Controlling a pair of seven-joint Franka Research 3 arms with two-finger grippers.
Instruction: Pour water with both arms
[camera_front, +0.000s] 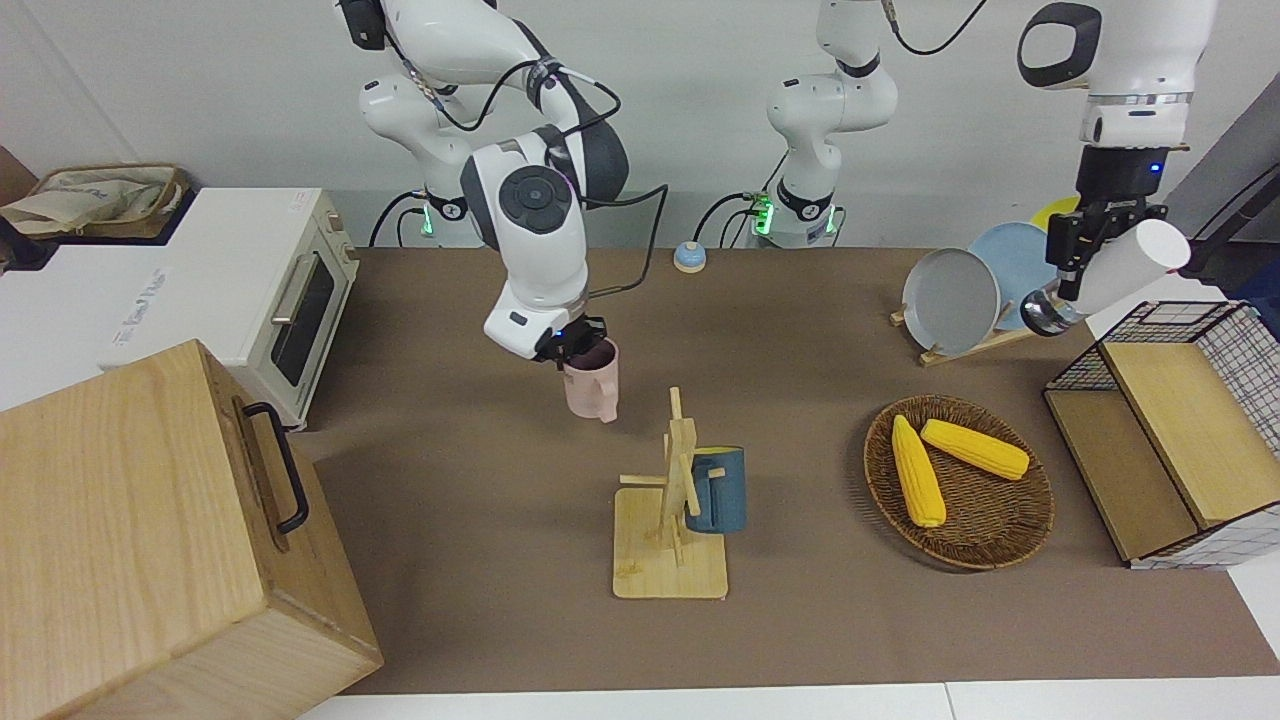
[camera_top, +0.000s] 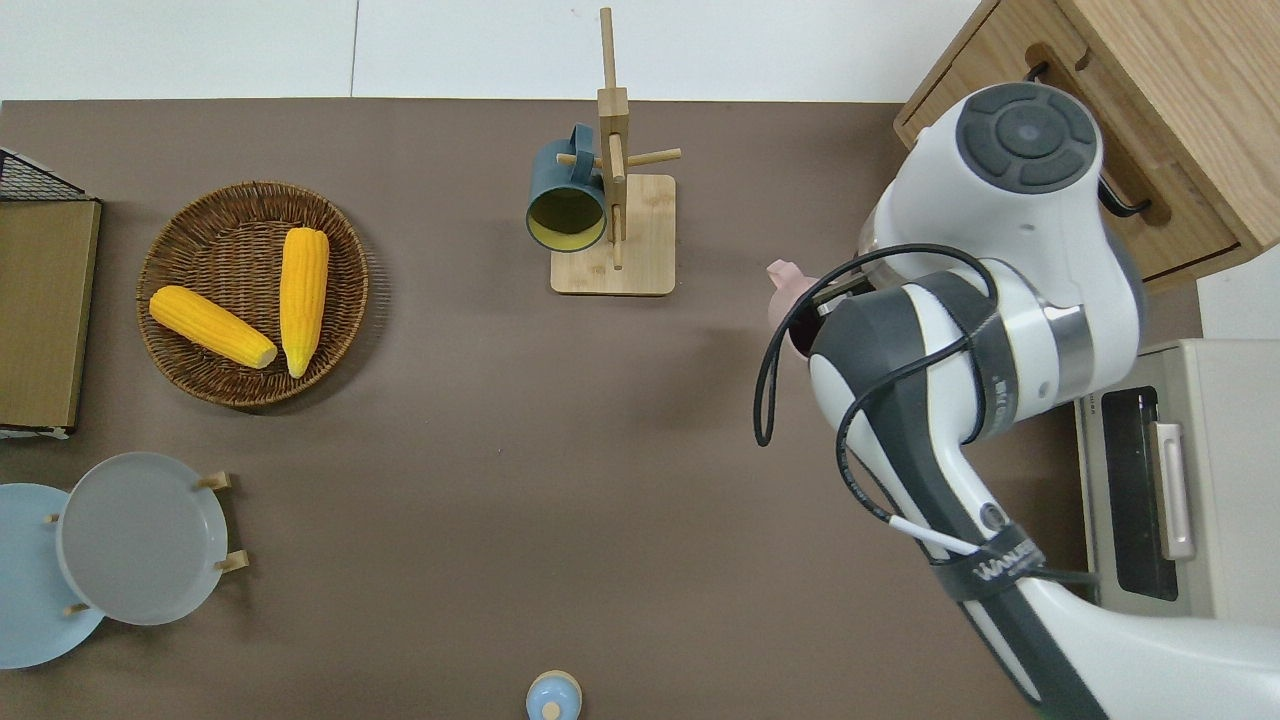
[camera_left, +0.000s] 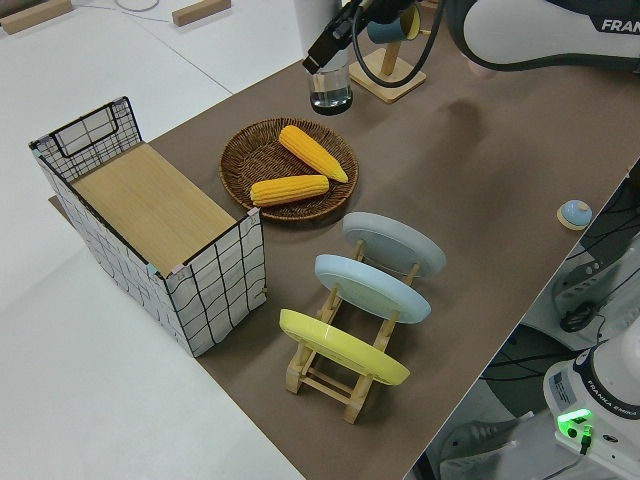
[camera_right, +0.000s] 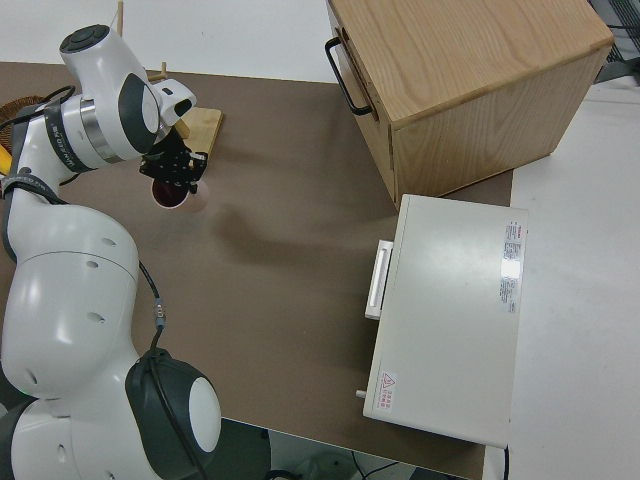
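Pink ceramic is what your right gripper (camera_front: 572, 350) has: its jaws are clamped on the rim of a pink mug (camera_front: 592, 382), which hangs upright under the fingers, lifted above the brown table (camera_top: 480, 480). In the overhead view the mug sits at about four o'clock from the wooden mug rack (camera_top: 613, 200).

Your left gripper (camera_front: 1075, 262) is closed on a white bottle (camera_front: 1120, 272), held tilted with its glassy lower end (camera_left: 330, 88) down; in the front view it hangs at about one o'clock from the basket.

Count what you have: one blue mug (camera_top: 566, 195) hanging on the rack, two corn cobs (camera_top: 302, 298) in one wicker basket (camera_top: 190, 385), three plates (camera_left: 378, 288) on edge in a wooden stand, one wire crate (camera_left: 150, 225), one wooden box (camera_front: 150, 540), one toaster oven (camera_front: 265, 290), and one small blue knob (camera_top: 553, 696).
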